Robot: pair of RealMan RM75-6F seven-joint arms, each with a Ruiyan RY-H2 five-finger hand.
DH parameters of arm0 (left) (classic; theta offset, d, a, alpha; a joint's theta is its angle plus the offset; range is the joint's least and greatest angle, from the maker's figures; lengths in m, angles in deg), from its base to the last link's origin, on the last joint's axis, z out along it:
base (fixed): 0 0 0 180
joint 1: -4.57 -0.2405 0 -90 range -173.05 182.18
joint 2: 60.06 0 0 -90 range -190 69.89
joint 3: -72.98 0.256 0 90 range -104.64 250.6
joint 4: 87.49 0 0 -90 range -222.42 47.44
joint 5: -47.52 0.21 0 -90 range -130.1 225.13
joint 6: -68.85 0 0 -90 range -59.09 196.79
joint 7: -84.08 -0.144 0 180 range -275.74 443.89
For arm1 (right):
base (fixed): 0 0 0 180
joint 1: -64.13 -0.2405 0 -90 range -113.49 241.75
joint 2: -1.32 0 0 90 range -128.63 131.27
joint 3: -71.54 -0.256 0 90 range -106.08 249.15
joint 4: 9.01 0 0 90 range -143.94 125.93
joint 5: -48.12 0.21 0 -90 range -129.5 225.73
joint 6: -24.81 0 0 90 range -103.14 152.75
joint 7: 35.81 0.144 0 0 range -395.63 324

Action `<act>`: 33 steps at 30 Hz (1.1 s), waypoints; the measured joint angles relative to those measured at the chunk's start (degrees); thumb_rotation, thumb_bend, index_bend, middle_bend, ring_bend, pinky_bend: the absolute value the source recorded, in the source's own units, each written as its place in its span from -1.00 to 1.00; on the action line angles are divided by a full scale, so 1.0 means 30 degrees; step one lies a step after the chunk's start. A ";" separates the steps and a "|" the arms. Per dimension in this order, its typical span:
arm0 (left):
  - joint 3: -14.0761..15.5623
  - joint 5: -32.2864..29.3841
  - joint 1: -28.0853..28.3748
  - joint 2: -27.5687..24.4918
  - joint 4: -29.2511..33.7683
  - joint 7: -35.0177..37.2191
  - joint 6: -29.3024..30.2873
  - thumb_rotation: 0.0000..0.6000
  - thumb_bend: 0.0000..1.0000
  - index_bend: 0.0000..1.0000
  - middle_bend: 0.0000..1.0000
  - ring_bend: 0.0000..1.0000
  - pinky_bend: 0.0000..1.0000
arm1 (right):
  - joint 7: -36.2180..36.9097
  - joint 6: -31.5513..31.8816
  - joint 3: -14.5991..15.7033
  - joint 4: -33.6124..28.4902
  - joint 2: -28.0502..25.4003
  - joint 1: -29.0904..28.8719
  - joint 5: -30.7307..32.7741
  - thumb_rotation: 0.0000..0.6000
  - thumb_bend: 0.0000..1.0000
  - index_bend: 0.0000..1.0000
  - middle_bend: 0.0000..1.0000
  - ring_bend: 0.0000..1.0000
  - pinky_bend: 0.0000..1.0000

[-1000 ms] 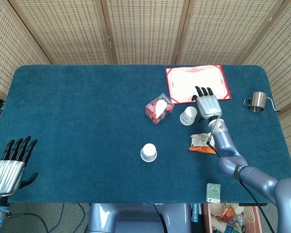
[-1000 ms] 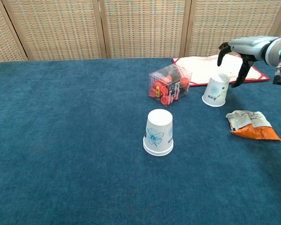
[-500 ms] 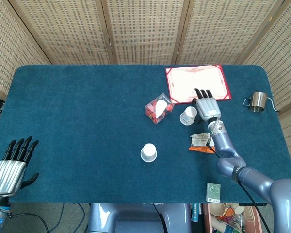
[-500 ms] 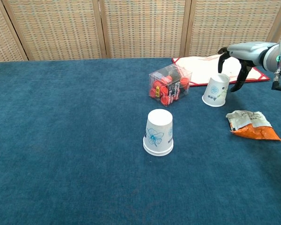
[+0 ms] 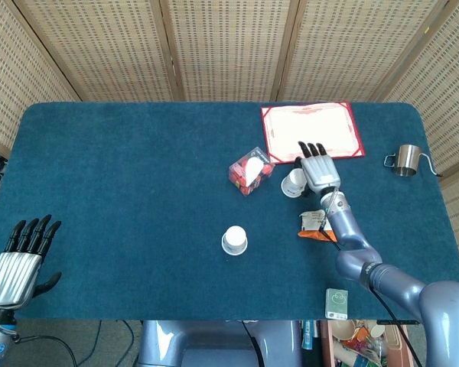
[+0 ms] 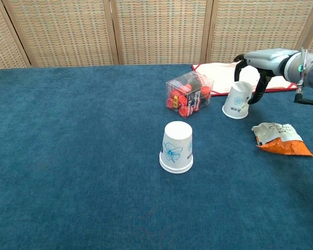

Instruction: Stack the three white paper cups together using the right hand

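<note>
Two white paper cups are in view, both upside down. One cup [image 5: 234,240] [image 6: 177,147] stands near the table's middle. The other cup [image 5: 293,182] [image 6: 238,100] stands right of the red box and leans slightly. My right hand [image 5: 315,164] [image 6: 256,61] arches over this far cup. Its thumb reaches down along the cup's right side and its fingers curve behind the top. I cannot see a firm grip. My left hand [image 5: 19,256] hovers with fingers spread at the table's near left corner, holding nothing.
A clear box of red pieces [image 5: 250,170] [image 6: 189,95] sits just left of the far cup. A red-framed certificate [image 5: 312,130] lies behind it. An orange snack packet [image 5: 317,225] [image 6: 279,139], a metal cup [image 5: 407,159] and a green card [image 5: 336,303] lie on the right.
My right hand has moved left and lowered over the far cup, its fingers now around it. The cup has shifted slightly left. The left hand has barely moved.
</note>
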 measured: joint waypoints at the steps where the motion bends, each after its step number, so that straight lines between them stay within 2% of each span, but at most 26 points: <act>1: 0.0005 0.0001 0.0007 0.0001 0.0009 -0.0007 -0.0016 1.00 -0.53 -1.00 -1.00 -1.00 -1.00 | -0.0018 0.0001 -0.0007 -0.0031 0.0003 -0.0008 -0.0004 1.00 -0.86 -0.19 -0.96 -1.00 -1.00; 18: -0.0013 -0.0099 0.0068 -0.0069 0.0154 0.0057 -0.0087 1.00 -0.52 -1.00 -1.00 -1.00 -1.00 | -0.0557 0.0265 -0.0175 -0.1371 -0.0006 -0.0091 0.0214 1.00 -0.86 -0.19 -0.93 -1.00 -1.00; 25: 0.0048 0.0042 0.0052 -0.0163 0.0193 0.0209 -0.0034 1.00 -0.52 -1.00 -1.00 -1.00 -1.00 | -0.1244 0.0660 -0.0169 -0.1688 0.0028 -0.0140 0.0510 1.00 -0.86 -0.01 -0.80 -1.00 -1.00; 30: 0.0097 0.0131 0.0065 -0.0175 0.0242 0.0174 -0.0057 1.00 -0.52 -1.00 -1.00 -1.00 -1.00 | -0.1289 0.0522 -0.0091 -0.1296 0.0097 -0.0102 0.0648 1.00 -0.86 -0.01 -0.83 -1.00 -1.00; 33: 0.0090 0.0132 0.0071 -0.0172 0.0285 0.0119 -0.0053 1.00 -0.52 -1.00 -1.00 -1.00 -1.00 | -0.1194 0.0244 -0.0022 -0.1038 0.0138 -0.0064 0.0717 1.00 -0.86 -0.05 -0.92 -1.00 -1.00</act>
